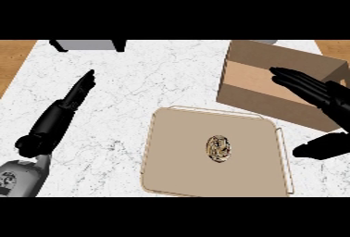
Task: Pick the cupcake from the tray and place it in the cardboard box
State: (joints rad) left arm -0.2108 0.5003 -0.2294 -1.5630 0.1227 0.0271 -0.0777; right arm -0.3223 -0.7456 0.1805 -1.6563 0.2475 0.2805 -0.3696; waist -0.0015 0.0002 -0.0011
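The right robot hand [320, 92] is at the right edge, fingers straight and spread, stretched out over the open top of the cardboard box [273, 99], with its thumb [321, 146] hanging lower, off the tray's right side, and nothing held between them. Across the tabletop [137, 83] the left robot hand [65, 104] is at the left side, fingers straight and held together, pointing up the view, touching nothing, well apart from everything else. Now the cupcake [218, 149]: it sits untouched near the middle of the tray [178, 157], slightly right of centre, seen from straight above as a small oval with a brown-and-cream swirled top and a pale rim around it. The tray is a tan, rounded-corner square with a thin raised lip, lying just below and to the left of the box, their edges close. The box is plain brown, walls upright, interior showing beneath the right hand's fingers. A grey object [87, 45] sits at the tabletop's far edge.
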